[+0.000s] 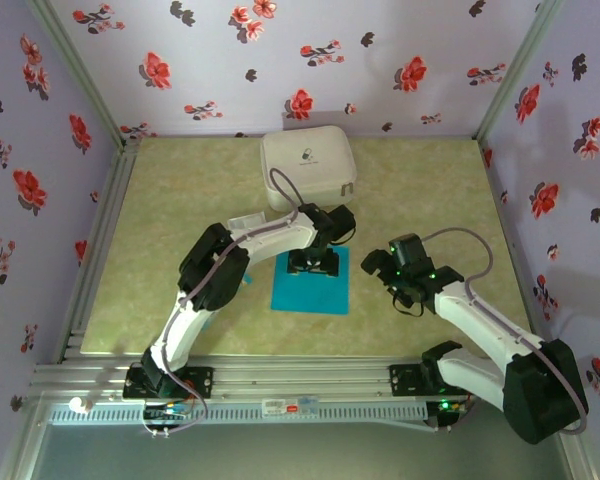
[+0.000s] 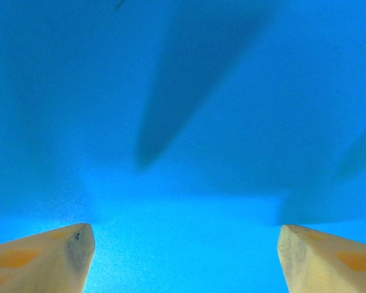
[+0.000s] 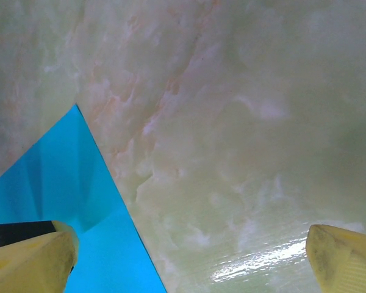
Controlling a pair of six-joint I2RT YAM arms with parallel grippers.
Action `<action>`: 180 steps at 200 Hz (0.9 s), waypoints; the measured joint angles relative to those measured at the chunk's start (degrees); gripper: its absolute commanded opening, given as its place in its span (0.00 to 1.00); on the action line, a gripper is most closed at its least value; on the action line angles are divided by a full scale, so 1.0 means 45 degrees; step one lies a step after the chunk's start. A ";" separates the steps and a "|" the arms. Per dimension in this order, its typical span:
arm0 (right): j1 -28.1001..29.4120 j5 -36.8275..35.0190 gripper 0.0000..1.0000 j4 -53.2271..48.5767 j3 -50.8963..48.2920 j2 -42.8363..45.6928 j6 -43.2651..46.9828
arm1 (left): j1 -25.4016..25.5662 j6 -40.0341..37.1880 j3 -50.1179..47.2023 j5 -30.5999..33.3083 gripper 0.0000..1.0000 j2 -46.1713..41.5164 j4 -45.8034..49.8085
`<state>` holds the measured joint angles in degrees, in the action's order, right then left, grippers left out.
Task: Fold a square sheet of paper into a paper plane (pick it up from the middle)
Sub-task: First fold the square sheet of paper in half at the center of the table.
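Top external: the square sheet of paper (image 1: 315, 292) is laid flat on the counter (image 1: 170, 200), the left tool (image 1: 312, 262) spread over it, the right tool (image 1: 408, 290) spread alongside. Pickup is judged pending; a central pinch is needed.

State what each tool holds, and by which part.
Nothing: the left tool stands open over the square sheet of paper, the right tool open over the table beside it.

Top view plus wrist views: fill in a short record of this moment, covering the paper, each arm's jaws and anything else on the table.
paper: blue square, lying on the table
left arm: jaws open, close above the paper, nothing between them
right arm: jaws open, by the paper's right edge
other: white case at the far edge
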<state>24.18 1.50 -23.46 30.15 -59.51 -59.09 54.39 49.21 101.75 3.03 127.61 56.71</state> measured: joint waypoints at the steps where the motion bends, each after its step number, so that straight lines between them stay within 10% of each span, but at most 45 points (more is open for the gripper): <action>1: 0.0000 -0.0005 0.98 0.0000 0.0000 0.0000 0.0005 | 0.0000 0.0000 -0.0005 0.0000 0.79 0.0005 0.0000; 180: 0.0000 0.0097 0.98 0.0204 -0.0005 -0.0340 0.0024 | 0.0015 0.0049 -0.0389 -0.0039 0.77 0.0029 -0.0505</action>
<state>24.18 1.93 -22.55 30.13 -61.04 -58.98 54.46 49.43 100.01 2.85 127.74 54.43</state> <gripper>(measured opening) 0.984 0.775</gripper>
